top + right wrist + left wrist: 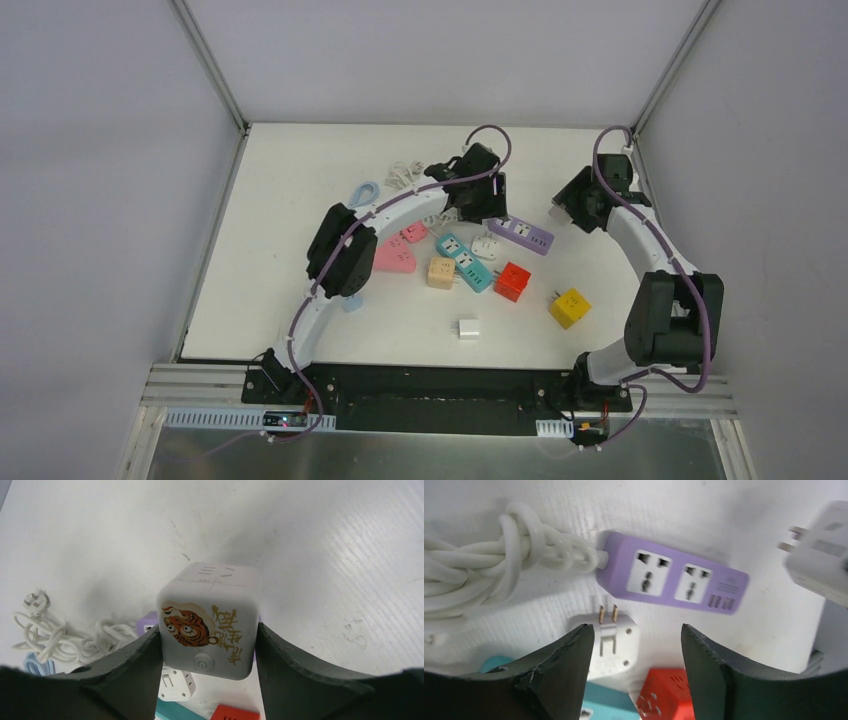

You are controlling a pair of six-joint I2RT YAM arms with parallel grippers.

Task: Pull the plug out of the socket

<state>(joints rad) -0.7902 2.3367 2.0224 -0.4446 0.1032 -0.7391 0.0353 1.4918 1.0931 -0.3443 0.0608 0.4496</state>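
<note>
The right hand [210,628] pinches a white cube adapter [209,600] by two opposite sides, both fingers flat against it. A tiger sticker and a round button face the wrist camera. In the left wrist view the same cube sits at 2 o'clock, up off the bench [260,250]. Its metal prongs are bare and point toward the purple power strip [671,576] without touching it. Both of the strip's sockets show their holes.

From overhead the strip lies flat, at about 3 o'clock from the bench's middle. The right hand and its cube are just beyond the strip's far end, at 1 o'clock from it.

The left hand [635,630] hovers over the strip's 10 o'clock end with its fingers [569,675] spread and nothing gripped between them. Below the gap a white plug adapter [611,642] lies on the bench with its prongs up. A knotted white cord [484,565] runs off the strip's end toward 9 o'clock.

Near the strip, at 7 to 8 o'clock from it, lie a teal power strip [462,260] and a peach cube [441,272]. A red cube [512,281] sits at 6 o'clock. A yellow cube [569,307] is at 5 o'clock, a little apart.
</note>
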